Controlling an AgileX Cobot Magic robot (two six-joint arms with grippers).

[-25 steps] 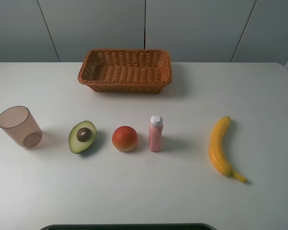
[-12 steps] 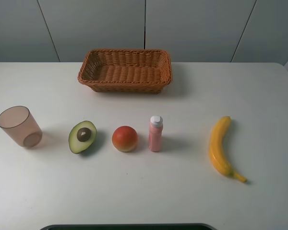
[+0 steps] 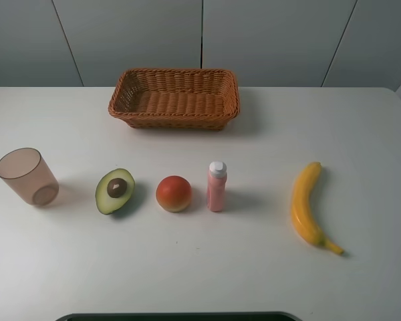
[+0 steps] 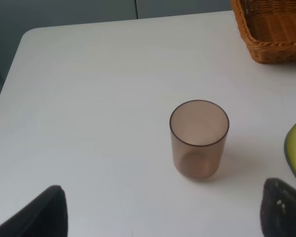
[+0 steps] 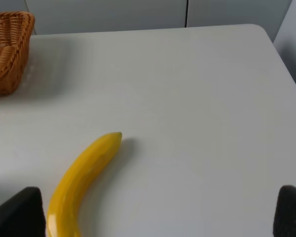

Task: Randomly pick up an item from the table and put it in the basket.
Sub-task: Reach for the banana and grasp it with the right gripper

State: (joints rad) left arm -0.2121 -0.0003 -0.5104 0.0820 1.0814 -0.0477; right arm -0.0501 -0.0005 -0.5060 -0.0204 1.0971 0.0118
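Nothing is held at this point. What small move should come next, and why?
Probably bring the right gripper down toward the banana. The banana lies free on the table just ahead of that gripper, whose jaws stand wide open, and the basket holds nothing.

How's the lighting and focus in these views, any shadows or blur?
Exterior high view: soft even light, all sharp; the pink bottle with white cap and the long curved yellow banana throw faint shadows toward the picture's right on the white table. Left wrist view: the translucent pinkish cup is crisp, the left tool has blurred dark tips. Right wrist view: the right tool likewise.
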